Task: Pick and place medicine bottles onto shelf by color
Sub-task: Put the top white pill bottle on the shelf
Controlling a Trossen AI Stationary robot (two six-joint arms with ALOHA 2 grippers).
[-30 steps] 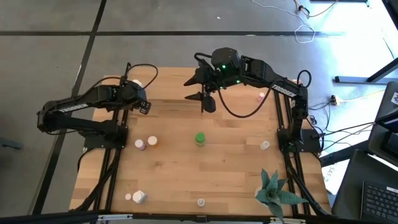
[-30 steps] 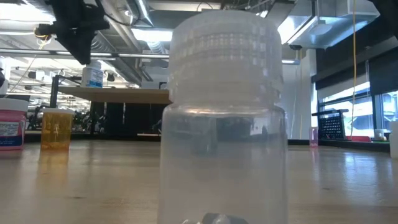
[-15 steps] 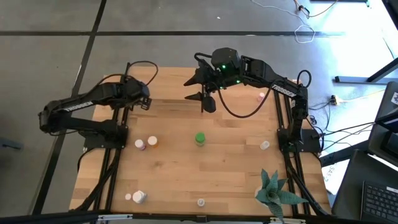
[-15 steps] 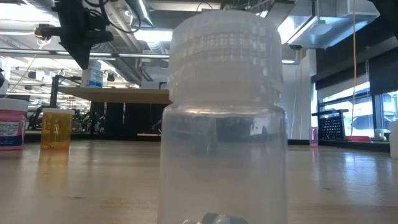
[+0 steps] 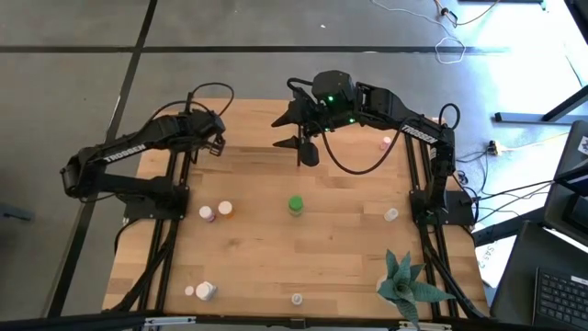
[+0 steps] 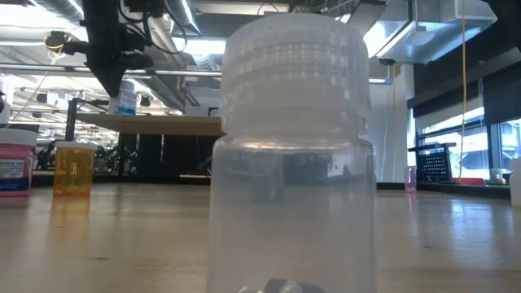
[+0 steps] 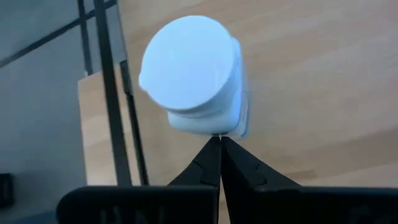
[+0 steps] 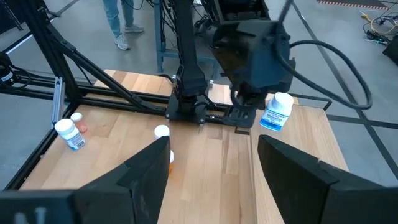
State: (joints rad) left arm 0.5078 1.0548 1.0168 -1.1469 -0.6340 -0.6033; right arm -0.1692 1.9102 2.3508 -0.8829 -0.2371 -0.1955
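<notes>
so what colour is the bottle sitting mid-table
Green bottle; it shows best in the high view.

A white bottle with a blue label [image 8: 277,112] stands on the shelf [image 7: 99,134], clear of the worktop. The green bottle [image 5: 295,204] stands upright mid-worktop. A pink [image 5: 208,213] and an orange one [image 5: 225,210] stand side by side; a clear bottle [image 6: 291,155] stands at the near edge.

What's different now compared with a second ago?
The left gripper closed fully and drifted slightly toward the table's back edge, its tips at the white bottle; whether it grips it is unclear. The right gripper stayed open in place, and the green bottle didn't move.
</notes>
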